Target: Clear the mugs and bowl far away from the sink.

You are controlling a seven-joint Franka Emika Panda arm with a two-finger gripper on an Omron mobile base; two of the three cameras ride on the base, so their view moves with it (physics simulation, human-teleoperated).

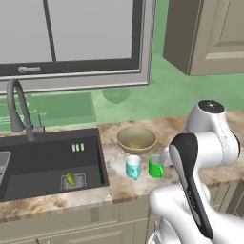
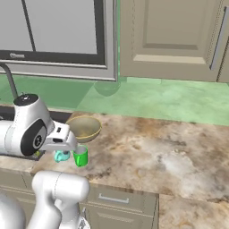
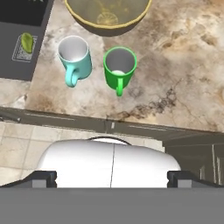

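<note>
Teal handled mug (image 3: 74, 54) and bright green mug (image 3: 120, 66) sit mid-frame below my wide-spread gripper (image 3: 112, 177), tan-olive round bowl (image 3: 107, 15) at top

Marbled brown stone counter (image 1: 119, 183), dark sink (image 1: 47, 159) recessed at its left, tan-olive bowl (image 1: 137, 138) just right of the sink, teal mug (image 1: 133, 167) and green mug (image 1: 156, 166) side by side nearer the front edge

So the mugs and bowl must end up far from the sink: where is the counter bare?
Bare counter runs right of the green mug toward the corner. Crowded: the teal mug, green mug and bowl cluster beside the sink.
</note>
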